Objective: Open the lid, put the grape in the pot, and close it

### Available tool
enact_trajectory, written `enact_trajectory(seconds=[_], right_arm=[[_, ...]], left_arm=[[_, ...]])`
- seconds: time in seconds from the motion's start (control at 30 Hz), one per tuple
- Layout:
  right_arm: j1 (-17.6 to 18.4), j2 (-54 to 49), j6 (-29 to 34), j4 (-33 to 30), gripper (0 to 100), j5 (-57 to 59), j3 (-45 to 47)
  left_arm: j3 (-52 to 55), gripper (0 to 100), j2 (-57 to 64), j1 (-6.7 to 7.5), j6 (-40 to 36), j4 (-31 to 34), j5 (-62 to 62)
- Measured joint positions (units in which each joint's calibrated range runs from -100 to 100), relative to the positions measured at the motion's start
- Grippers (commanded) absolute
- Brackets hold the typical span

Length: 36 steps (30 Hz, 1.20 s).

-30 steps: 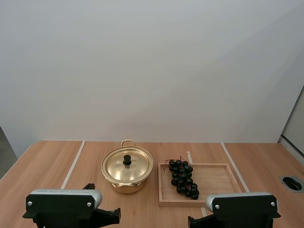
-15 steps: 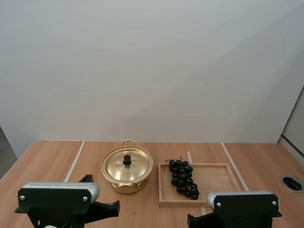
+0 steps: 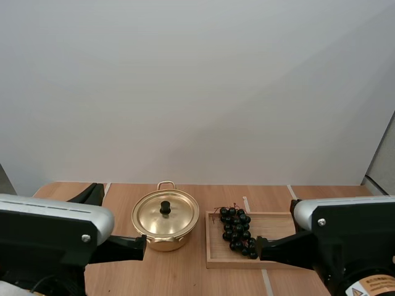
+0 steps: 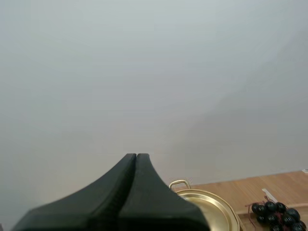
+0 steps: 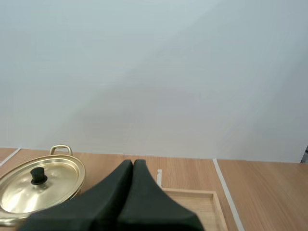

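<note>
Pot (image 3: pixel 162 239) stands on the table (image 3: pixel 271 198), just left of the wooden tray (image 3: pixel 284 231). Its lid (image 3: pixel 154 217) is seated, with the black knob (image 3: pixel 165 208) upright at the centre. Grapes (image 3: pixel 237 232) lie along the tray's left side, near the pot and apart from it.

Left pincer (image 4: pixel 136 156): fingers pressed together, holding nothing, short of the pot.
Right pincer (image 5: pixel 133 163): fingers pressed together, empty, pointing ahead at the wall.

Progress (judged): no step done. The lid is not lifted and the grapes are untouched, so opening, loading and closing all remain. The first move probably goes to the knob, and the fingers must spread before any grasp.
</note>
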<state>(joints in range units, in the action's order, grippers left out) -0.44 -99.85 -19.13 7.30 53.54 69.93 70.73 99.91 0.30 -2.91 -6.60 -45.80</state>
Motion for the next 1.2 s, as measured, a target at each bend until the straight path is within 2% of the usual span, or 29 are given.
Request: enact_trajectory(seconds=[0.2, 0.27, 0.3, 0.37, 0.47, 0.5, 0.53, 0.77, 1.0, 1.13, 1.17, 1.2], right_arm=[[0.0, 2.2, 0.0, 0.0, 0, 11.6, -5.2], [0.0, 5.5, 0.0, 0.0, 0, 15.2, -6.0], [0.0, 8.0, 0.0, 0.0, 9, 17.2, -6.5], [0.0, 11.5, 0.0, 0.0, 32, 19.7, -7.0], [0.0, 15.8, 0.0, 0.0, 73, 21.5, -7.2], [0.0, 16.8, 0.0, 0.0, 88, 21.7, -7.4], [0.0, 17.4, 0.0, 0.0, 100, 21.7, -7.4], [0.0, 18.8, 0.0, 0.0, 100, 19.0, -7.5], [0.0, 18.9, 0.0, 0.8, 100, 12.6, -7.5], [0.0, 19.7, 0.0, 0.8, 100, 13.2, -7.5], [0.0, 20.3, 0.0, 0.8, 100, 13.8, -7.5], [0.0, 20.6, 0.0, 0.8, 100, 14.2, -7.5]], left_arm=[[-4.8, 1, -0.3, 0.00, 0.1, 0.0, -9.3], [-5.4, 10, -1.8, 0.00, -0.5, 0.0, -11.3], [-5.6, 18, -3.1, 0.00, -1.0, 0.0, -12.5], [-5.7, 41, -5.6, 0.00, -1.4, 0.0, -15.0], [-5.7, 92, -9.4, 0.00, -1.7, 0.1, -18.6], [-5.7, 100, -11.0, 0.00, -1.8, 0.3, -19.6], [-5.7, 100, -11.5, 0.00, -1.8, 0.4, -20.2], [-5.8, 100, -19.1, 0.00, -1.6, -0.7, -16.3], [-10.7, 100, -28.6, 0.00, 3.6, -2.2, -17.8], [-14.5, 100, -36.0, 0.00, 8.0, -4.1, -20.0], [-17.2, 100, -40.6, 0.00, 13.2, -7.8, -21.8], [-17.9, 100, -41.9, 0.00, 14.5, -9.1, -22.0]])
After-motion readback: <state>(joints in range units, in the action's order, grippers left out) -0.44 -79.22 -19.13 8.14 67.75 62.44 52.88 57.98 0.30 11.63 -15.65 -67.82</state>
